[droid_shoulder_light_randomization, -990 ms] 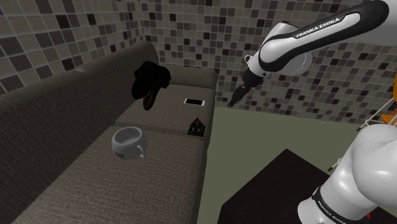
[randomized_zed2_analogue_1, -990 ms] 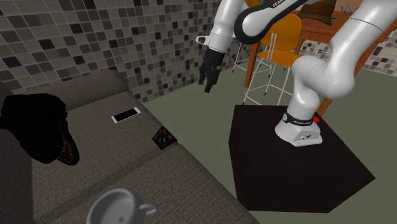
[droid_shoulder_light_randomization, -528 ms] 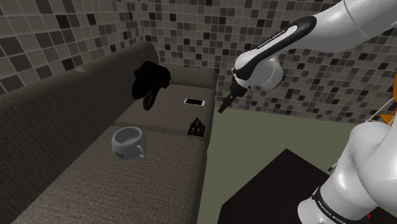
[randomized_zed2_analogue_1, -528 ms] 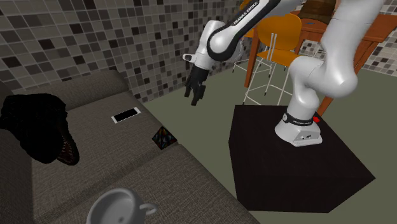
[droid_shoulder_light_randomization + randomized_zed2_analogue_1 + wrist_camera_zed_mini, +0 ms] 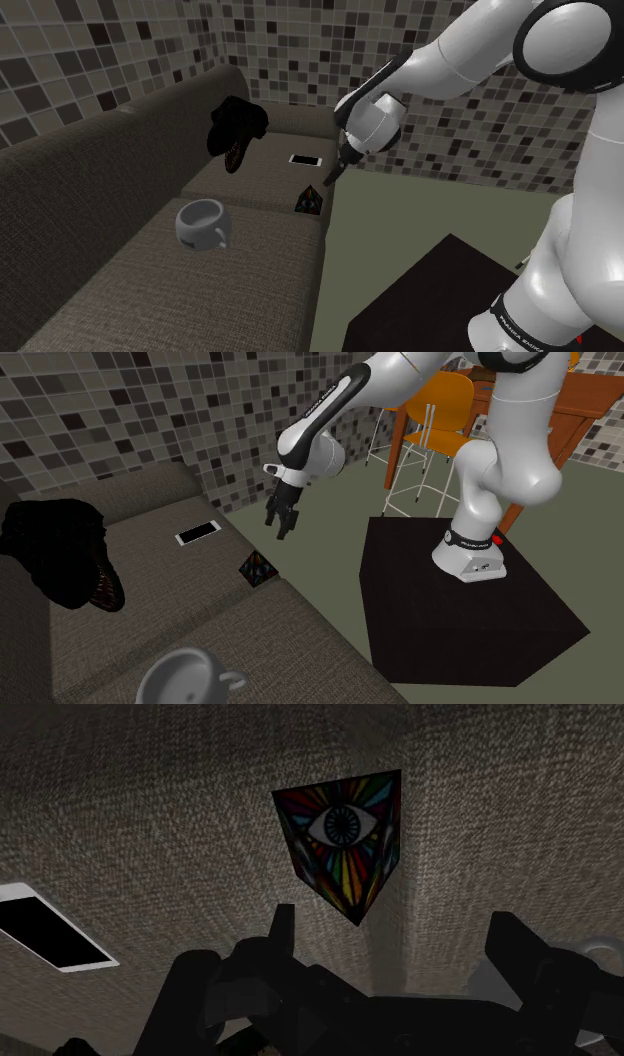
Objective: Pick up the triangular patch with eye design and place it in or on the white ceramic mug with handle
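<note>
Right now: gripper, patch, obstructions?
Gripper open, empty. Triangular eye patch on couch seat, just ahead of it, untouched. Phone off to the side, nothing between.

We see rainbow rays around a white eye on the triangular patch (image 5: 345, 844), and a brown-woven sofa (image 5: 150, 804).

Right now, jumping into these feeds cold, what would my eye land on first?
The rainbow-coloured triangular patch with its eye stands out, sitting at the edge of the sofa seat just ahead of the open gripper. Next comes the big white arm stretched from its stand toward the sofa. Then the pale mug on the seat, to the patch's left in the shoulder view.
</note>
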You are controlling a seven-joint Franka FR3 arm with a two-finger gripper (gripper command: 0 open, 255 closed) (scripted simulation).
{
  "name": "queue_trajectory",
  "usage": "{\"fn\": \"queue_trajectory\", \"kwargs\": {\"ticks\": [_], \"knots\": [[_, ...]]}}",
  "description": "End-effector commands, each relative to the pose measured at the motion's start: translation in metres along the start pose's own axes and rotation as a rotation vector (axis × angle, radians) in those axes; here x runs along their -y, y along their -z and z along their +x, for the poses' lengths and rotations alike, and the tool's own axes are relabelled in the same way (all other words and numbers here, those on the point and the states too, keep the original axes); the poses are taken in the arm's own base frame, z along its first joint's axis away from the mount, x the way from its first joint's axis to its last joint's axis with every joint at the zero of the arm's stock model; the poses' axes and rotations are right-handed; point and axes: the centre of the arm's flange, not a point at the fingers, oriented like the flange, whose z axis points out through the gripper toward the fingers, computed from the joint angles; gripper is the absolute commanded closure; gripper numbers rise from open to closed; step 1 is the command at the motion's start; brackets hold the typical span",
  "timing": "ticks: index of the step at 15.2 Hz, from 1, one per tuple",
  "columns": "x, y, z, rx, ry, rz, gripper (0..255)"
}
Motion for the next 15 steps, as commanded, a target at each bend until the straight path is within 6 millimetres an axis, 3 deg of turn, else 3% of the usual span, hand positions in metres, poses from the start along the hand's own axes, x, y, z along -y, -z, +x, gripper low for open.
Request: {"fn": "queue_trajectory", "kwargs": {"ticks": [1, 4, 11, 15], "knots": [[-0.007, -0.026, 0.002, -0.020, 0.036, 0.013, 0], [-0.018, -0.058, 0.011, -0.041, 0.080, 0.029, 0], [-0.017, -0.095, 0.013, -0.041, 0.080, 0.029, 0], [-0.017, -0.098, 0.013, -0.041, 0.080, 0.029, 0]]}}
